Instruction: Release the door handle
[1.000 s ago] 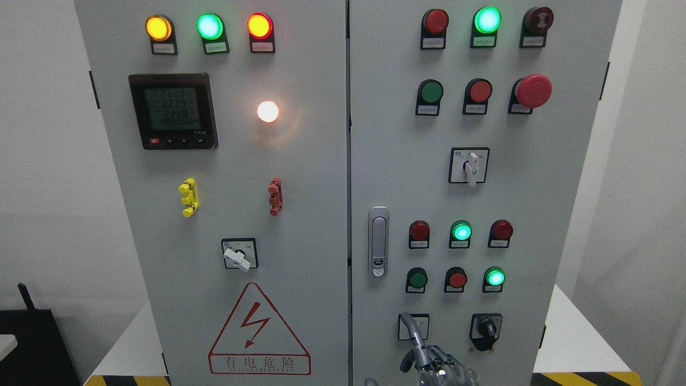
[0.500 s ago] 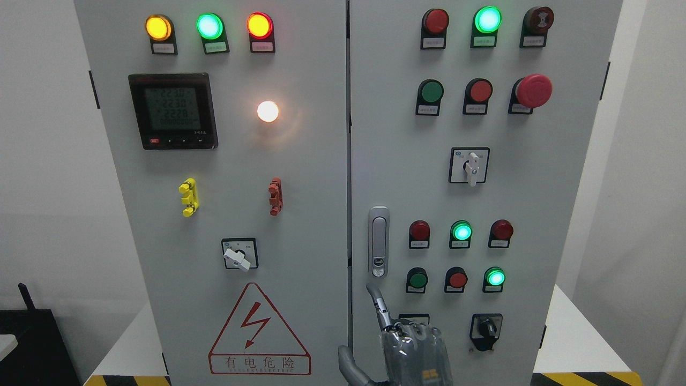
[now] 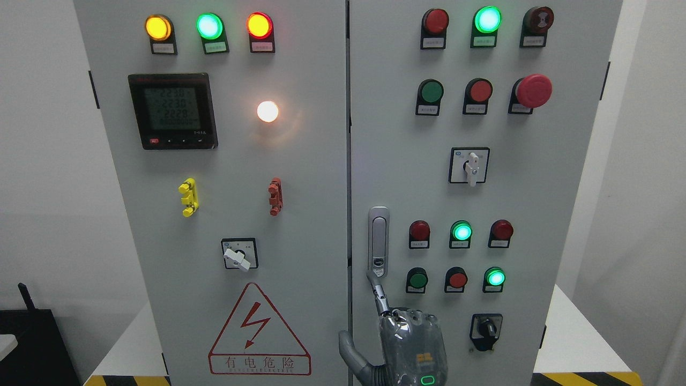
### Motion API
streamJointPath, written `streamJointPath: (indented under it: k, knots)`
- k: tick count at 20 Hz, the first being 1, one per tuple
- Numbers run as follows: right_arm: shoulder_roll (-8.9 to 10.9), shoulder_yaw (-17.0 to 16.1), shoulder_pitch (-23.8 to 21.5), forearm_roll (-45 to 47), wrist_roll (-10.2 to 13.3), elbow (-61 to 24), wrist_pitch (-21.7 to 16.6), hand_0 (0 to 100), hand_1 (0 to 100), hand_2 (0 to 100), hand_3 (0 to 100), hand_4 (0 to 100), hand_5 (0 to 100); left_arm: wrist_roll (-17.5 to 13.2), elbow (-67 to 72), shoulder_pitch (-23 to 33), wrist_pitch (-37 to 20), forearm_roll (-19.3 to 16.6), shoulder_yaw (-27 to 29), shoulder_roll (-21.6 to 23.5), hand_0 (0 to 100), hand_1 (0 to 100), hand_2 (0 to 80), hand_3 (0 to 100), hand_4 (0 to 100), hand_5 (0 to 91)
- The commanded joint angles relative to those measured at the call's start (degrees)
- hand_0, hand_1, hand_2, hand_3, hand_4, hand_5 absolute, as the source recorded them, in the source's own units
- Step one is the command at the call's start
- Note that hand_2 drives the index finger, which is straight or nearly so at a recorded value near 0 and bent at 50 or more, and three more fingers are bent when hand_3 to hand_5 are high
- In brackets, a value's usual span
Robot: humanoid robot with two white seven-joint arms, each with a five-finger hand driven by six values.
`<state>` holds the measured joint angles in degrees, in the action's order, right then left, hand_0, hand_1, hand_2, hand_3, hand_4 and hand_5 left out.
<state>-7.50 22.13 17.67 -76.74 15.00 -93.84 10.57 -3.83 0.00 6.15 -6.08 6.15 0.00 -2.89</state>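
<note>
**Handle not popped yet, finger is right at it**

Big picture first: the grey electrical cabinet (image 3: 300, 161) fills the view, both doors shut, lamps lit all over it. The right door (image 3: 391, 134) carries the task's thing. The door handle (image 3: 378, 236) is that slim silver swing handle standing upright along the door's left edge, just beside the centre seam and left of the small red and green lamps.

As far as I can tell, the release isn't done. The handle sits flush in its housing, nothing swung out, and the door looks closed against the seam. So my read is we're at the contact stage, and the actual press or pop is what's left.

The right hand (image 3: 412, 343) comes up from the bottom edge, a bit right of the middle, with its back toward the camera. It's below the handle, low on the right door. It isn't gripping anything: index finger (image 3: 379, 292) stretched out straight and angled up-left, thumb (image 3: 349, 348) splayed off to the left over the seam. The other fingers are hidden behind the back of the hand.

The index tip looks like it's touching the handle's bottom end, just under the round lock button (image 3: 378, 264). I can't say whether it's pressing or only resting.

No left hand anywhere.
</note>
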Motion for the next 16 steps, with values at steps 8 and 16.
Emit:
streamJointPath:
  k: [8, 16]
  knots:
    - [-0.23, -1.5, 0.6, 0.3, -0.3, 1.3, -0.1, 33, 30, 0, 100, 100, 100, 0.0, 1.1, 0.0, 0.0, 0.0, -0.8, 0.0, 12, 39, 0.0, 0, 0, 0.0]
    - [-0.23, -1.9, 0.5, 0.3, -0.1, 1.0, -0.1, 33, 30, 0, 100, 100, 100, 0.0, 1.1, 0.0, 0.0, 0.0, -0.8, 0.0, 12, 39, 0.0, 0, 0, 0.0]
